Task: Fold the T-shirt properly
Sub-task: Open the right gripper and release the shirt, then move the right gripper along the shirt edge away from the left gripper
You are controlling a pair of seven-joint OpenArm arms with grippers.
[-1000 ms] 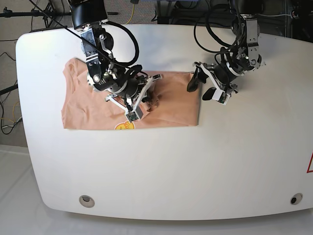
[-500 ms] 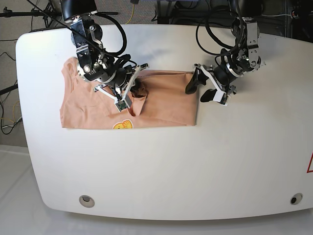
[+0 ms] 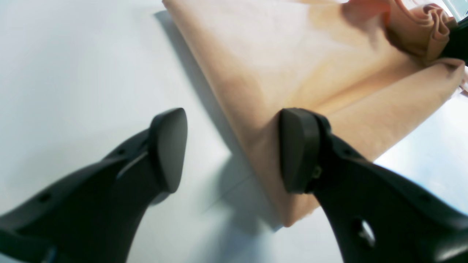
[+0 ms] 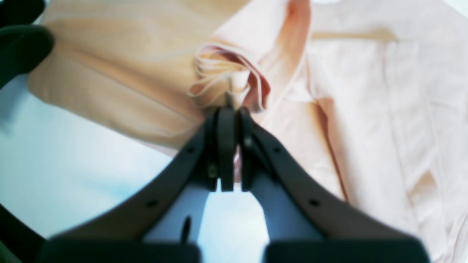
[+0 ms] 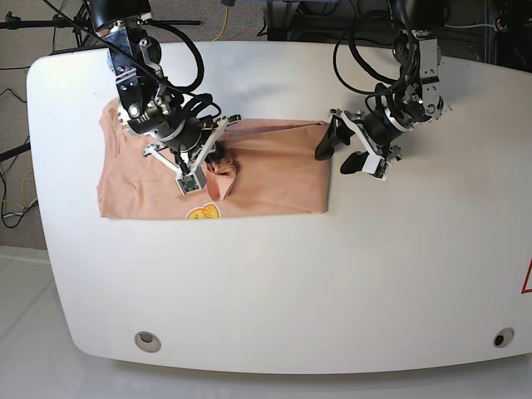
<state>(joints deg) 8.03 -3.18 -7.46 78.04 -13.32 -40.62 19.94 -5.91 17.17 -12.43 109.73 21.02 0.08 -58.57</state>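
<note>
The salmon-pink T-shirt point(image 5: 274, 179) lies folded into a wide band across the back left of the white table, with a yellow smiley print point(image 5: 204, 214) at its near edge. My right gripper point(image 5: 214, 158) is shut on a bunched ruffle of the cloth point(image 4: 226, 78) near the band's middle, and the pinched fabric stands up in folds. At the shirt's right edge my left gripper point(image 5: 341, 151) hangs open. In the left wrist view one finger point(image 3: 296, 149) is over the cloth near its corner and the other finger point(image 3: 168, 146) is over bare table. Nothing is between them.
The white table point(image 5: 274, 283) stretches bare toward the near edge, with two round inserts point(image 5: 148, 339) point(image 5: 499, 338) near the front. A red mark point(image 5: 527, 278) sits at the right edge. Cables and stands crowd the space behind the table.
My right gripper has dragged the pinched bunch of cloth leftward and slightly back, and the shirt's right edge has slid a little left with it. The left gripper has hardly moved.
</note>
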